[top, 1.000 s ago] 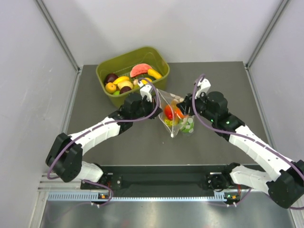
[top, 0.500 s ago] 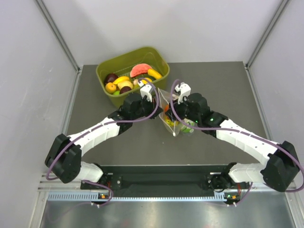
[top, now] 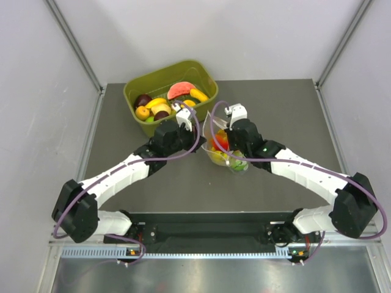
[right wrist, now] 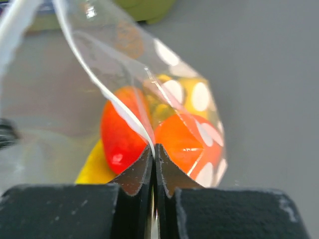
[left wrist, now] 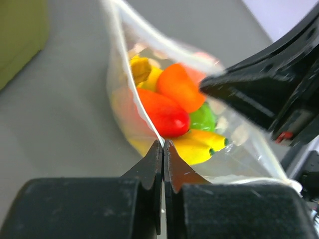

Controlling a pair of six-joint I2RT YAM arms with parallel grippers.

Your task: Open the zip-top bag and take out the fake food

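Zip-top bag (top: 234, 161): clear pouch with white oval dots, held up at table centre just before the olive-green tub (top: 160, 79), mouth uppermost, top edge running left to right between the grippers, body sagging below. Contents: fake food (left wrist: 167, 117), red, orange, green and yellow banana pieces. Left gripper (left wrist: 163, 145) and right gripper (right wrist: 153, 148): jaws pressed together, each pinching the bag's film.

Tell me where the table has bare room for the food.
Bare table right of the olive tub, and the near strip between left forearm and right forearm. Crowded: the centre, where left gripper and right gripper pinch the zip-top bag.
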